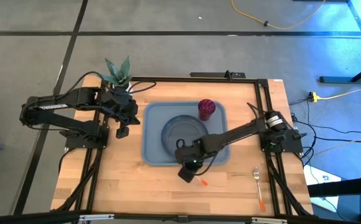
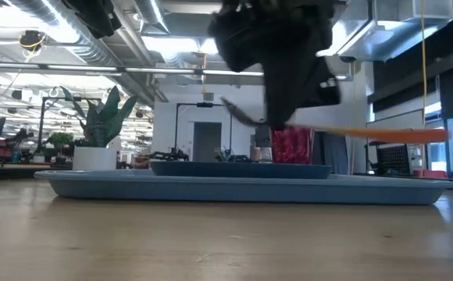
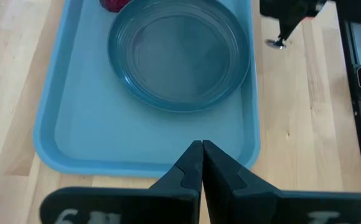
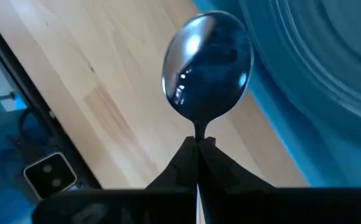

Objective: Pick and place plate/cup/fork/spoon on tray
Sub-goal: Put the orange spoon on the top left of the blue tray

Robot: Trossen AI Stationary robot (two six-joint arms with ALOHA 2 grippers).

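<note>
The light blue tray (image 1: 152, 146) lies mid-table. The grey-blue plate (image 1: 183, 132) sits in it, and the dark red cup (image 1: 206, 108) stands at its far right corner. My right gripper (image 1: 187, 170) hovers at the tray's near edge, shut on the spoon, whose silver bowl (image 4: 208, 65) shows in the right wrist view and whose orange handle (image 2: 390, 134) shows in the low view. The fork (image 1: 258, 183) lies on the table at the near right. My left gripper (image 3: 201, 155) is shut and empty, left of the tray. My right gripper pinches the spoon's thin neck (image 4: 199, 130), just behind the bowl, between its two fingers. The spoon is lifted clear and lies about level above the tray's near edge. Its bowl points ahead of the fingers and its orange handle (image 1: 203, 182) sticks out behind.
A potted plant in a white pot (image 1: 118, 74) stands at the far left, behind my left arm. Bare wood shows along the table's near edge (image 1: 137, 193) and right of the tray around the fork.
</note>
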